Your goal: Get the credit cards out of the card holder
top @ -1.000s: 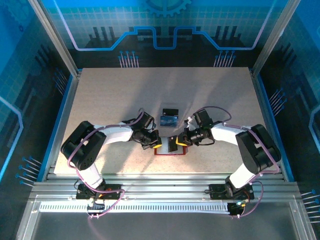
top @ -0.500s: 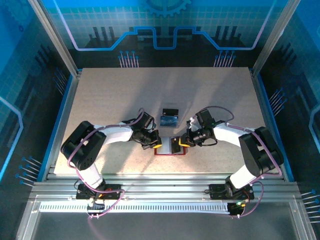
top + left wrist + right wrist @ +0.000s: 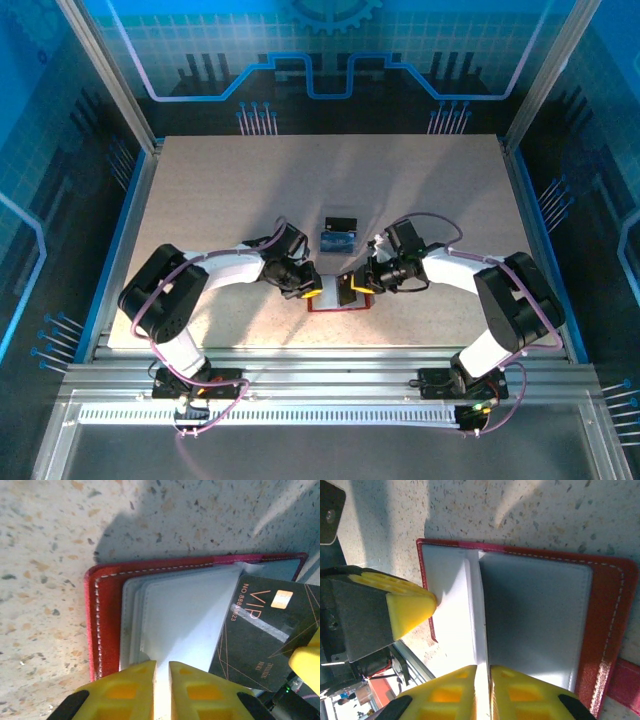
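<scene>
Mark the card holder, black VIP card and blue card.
card holder (image 3: 107, 620), left wrist view, red stitched border.
black VIP card (image 3: 255, 630), left wrist view, card's middle.
blue card (image 3: 338, 241), top view, its middle.

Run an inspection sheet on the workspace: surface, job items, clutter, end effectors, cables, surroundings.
Surface: speckled table, flat, no spills seen.
Job's things: red wallet lies open near the table's near edge; black VIP card lies tilted across its inner pockets; blue card and dark card lie on the table beyond it.
Clutter: nothing seen.
End effectors: left end effector at the wallet's left side, right end effector at its right side; the jaws of both are nearly together, grip unclear.
Cables: purple cables run along both arms, off the wallet.
Surroundings: blue-lit walls; metal rail at the near edge.
</scene>
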Controlling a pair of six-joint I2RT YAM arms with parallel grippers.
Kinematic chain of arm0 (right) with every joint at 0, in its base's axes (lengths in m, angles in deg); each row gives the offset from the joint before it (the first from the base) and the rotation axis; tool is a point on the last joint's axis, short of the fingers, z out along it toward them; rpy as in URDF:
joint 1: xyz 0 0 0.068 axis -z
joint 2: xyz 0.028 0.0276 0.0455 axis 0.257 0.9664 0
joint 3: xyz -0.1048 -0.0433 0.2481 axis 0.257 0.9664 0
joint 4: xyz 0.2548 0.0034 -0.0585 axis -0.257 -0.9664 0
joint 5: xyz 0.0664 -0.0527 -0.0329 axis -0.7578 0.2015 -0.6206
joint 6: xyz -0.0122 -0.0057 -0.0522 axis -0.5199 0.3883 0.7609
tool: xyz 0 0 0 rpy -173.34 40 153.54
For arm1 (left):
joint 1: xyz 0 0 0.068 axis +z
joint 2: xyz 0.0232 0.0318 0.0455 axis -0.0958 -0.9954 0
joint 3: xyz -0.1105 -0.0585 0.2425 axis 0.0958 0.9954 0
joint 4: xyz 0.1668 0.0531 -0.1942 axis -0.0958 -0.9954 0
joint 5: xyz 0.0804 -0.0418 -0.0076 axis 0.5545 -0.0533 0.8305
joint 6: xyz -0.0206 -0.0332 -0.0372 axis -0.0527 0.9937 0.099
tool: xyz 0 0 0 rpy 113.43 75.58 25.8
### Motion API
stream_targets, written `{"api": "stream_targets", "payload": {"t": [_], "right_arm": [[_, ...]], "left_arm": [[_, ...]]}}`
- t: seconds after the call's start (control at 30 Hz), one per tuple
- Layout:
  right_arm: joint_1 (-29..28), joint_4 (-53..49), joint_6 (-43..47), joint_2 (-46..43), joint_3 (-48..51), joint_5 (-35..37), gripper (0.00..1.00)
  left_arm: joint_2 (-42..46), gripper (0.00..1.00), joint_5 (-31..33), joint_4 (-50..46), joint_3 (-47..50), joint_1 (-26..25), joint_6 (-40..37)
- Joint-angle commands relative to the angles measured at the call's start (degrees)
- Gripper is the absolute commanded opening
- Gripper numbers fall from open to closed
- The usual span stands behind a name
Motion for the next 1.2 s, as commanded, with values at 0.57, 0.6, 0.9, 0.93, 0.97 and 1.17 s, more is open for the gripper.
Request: {"api": "stream_targets", "payload": {"t": [0.57,0.6,0.9,0.93,0.97,1.17], "right_arm": [[-3.3,0.1,-4.1,-1.2,1.7,3.0,0.06],[-3.7,0.4,-4.8,-1.1,1.7,3.4,0.06],[-8.6,2.7,-10.6,-0.2,1.2,6.6,0.0],[-9.0,2.5,-10.8,-0.2,1.1,7.0,0.0],[-9.3,2.4,-11.0,-0.2,1.0,7.4,0.0],[-9.2,0.7,-10.5,-2.0,0.2,9.1,0.0]], "left_arm": [[4.4,0.17,2.6,-5.5,-2.6,-0.5,-1.7],[4.6,0.17,2.8,-5.6,-2.6,-0.4,-1.7],[6.1,0.17,3.6,-6.0,-2.1,-0.1,-1.8],[6.2,0.17,3.7,-6.0,-2.0,-0.1,-1.9],[6.3,0.16,3.7,-6.0,-2.0,0.0,-1.9],[6.4,0.16,3.8,-5.8,-1.5,0.0,-1.8]]}}
